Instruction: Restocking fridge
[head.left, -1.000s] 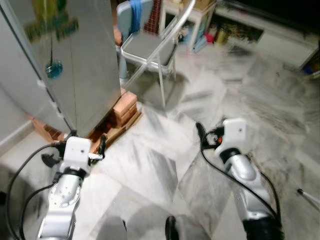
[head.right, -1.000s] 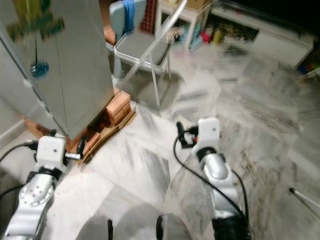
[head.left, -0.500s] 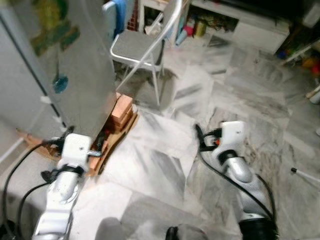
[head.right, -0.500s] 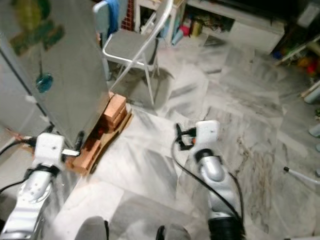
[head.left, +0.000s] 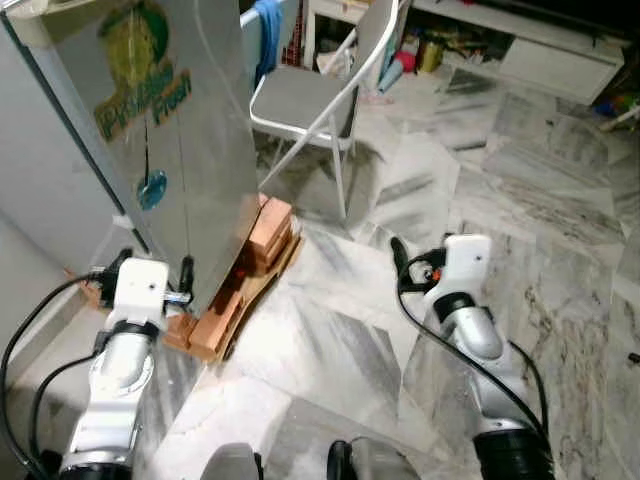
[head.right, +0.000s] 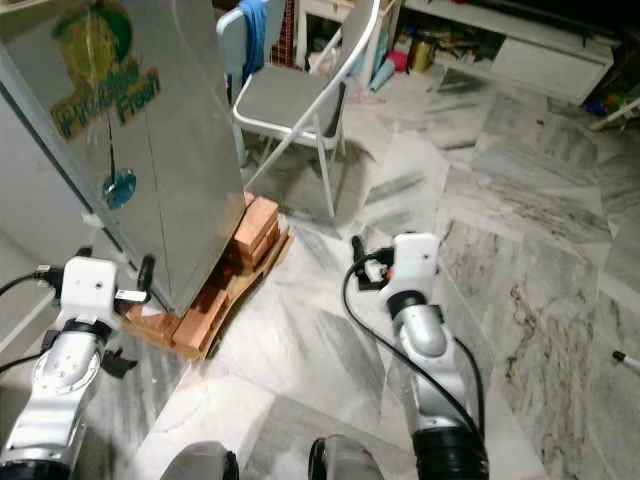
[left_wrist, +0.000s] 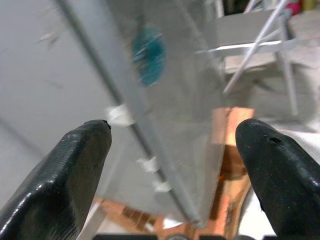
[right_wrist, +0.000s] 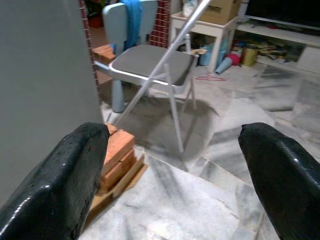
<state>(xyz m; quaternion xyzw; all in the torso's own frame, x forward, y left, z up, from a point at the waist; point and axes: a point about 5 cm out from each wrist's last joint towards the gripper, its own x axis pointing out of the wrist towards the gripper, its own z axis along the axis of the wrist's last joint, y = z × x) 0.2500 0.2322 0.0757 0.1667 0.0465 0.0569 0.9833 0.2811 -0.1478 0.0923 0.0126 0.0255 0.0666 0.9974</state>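
A tall grey fridge (head.left: 170, 150) with a green and yellow logo stands at the left, its door shut. A blue round tag (left_wrist: 148, 55) hangs on its front. It rests on stacked bricks and boards (head.left: 262, 235). My left gripper (head.left: 155, 266) is held low beside the fridge's bottom front corner, open and empty, and the left wrist view looks at the door seam between its fingers (left_wrist: 75, 165). My right gripper (head.left: 420, 265) hovers over the marble floor to the right of the fridge, open and empty.
A grey folding chair (head.left: 310, 95) stands just behind the fridge's right side, with a small blue chair draped in blue cloth (head.left: 262, 25) beyond it. Low white shelves with clutter (head.left: 480, 40) line the back. Marble floor (head.left: 520, 200) spreads to the right.
The whole picture has shifted, so the camera moved; the fridge front now shows more fully and nearer. Both arms keep the same pose, with nothing taken hold of.
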